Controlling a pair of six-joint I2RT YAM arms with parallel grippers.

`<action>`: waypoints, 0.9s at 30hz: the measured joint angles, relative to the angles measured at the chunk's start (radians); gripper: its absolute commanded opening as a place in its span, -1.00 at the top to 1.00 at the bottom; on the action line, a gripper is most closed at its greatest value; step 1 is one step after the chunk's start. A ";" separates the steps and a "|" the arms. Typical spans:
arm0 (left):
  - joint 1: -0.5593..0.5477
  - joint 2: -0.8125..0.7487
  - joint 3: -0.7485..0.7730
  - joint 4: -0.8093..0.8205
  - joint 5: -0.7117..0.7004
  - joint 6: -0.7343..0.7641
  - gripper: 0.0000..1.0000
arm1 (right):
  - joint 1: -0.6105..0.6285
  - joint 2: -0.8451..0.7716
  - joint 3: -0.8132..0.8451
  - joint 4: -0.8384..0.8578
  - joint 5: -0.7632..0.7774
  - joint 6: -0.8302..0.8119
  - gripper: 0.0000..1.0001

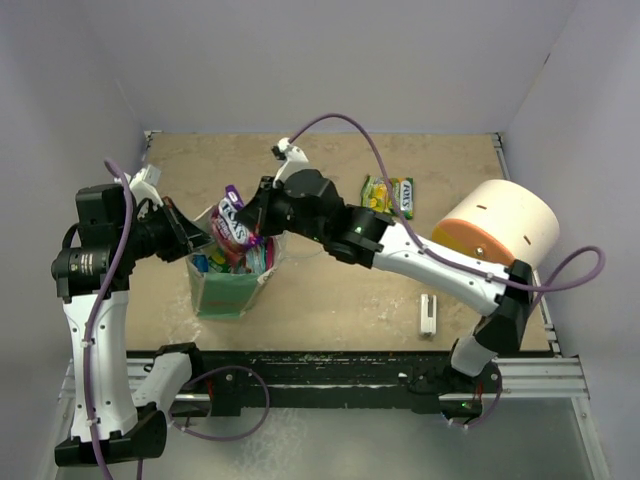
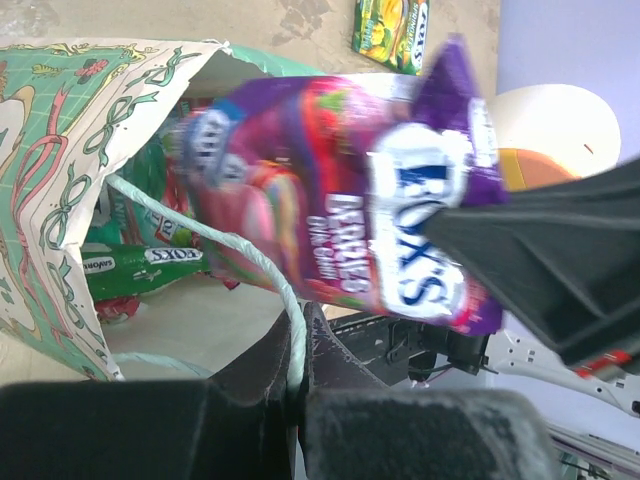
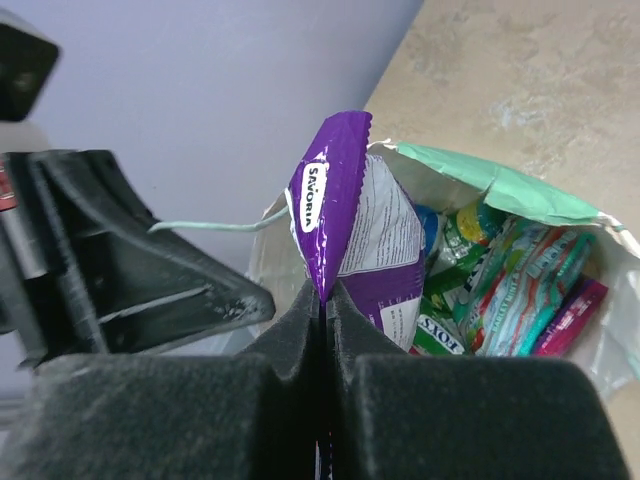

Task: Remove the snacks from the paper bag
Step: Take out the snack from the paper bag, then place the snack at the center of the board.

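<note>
Top: glossy purple packet (image 1: 232, 222) just above the mouth of the upright mint paper bag (image 1: 225, 295); 1 yellow-green packet (image 1: 388, 195) flat, right of bag, apart.
Left wrist: packet reads "FOX'S BERRIES"; left gripper (image 2: 297, 358) pinches bag's string handle (image 2: 225, 245).
Right wrist: right gripper (image 3: 325, 305) clamps packet's "SAVORIA" edge; green packets (image 3: 445, 335) marked "FOX'S" inside bag.

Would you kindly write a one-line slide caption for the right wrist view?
Right hand pinches a purple snack packet at the mouth of the paper bag, more packets inside.
</note>
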 measured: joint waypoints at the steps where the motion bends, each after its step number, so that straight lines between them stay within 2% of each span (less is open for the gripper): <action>1: 0.000 0.001 0.000 -0.001 -0.002 0.001 1.00 | 0.000 -0.025 -0.008 -0.003 0.007 -0.013 1.00; 10: 0.000 0.005 0.005 -0.006 -0.016 0.002 1.00 | -0.013 -0.249 -0.085 -0.084 0.115 -0.150 1.00; 16: 0.000 0.009 0.008 -0.007 -0.023 0.002 1.00 | -0.153 -0.346 -0.105 -0.099 0.212 -0.257 1.00; 21: 0.000 0.014 0.017 -0.016 -0.027 0.002 1.00 | -0.273 -0.320 -0.093 -0.115 0.349 -0.365 1.00; 27: 0.000 0.021 0.037 -0.029 -0.040 0.001 1.00 | -0.426 -0.134 0.019 -0.192 0.392 -0.465 1.00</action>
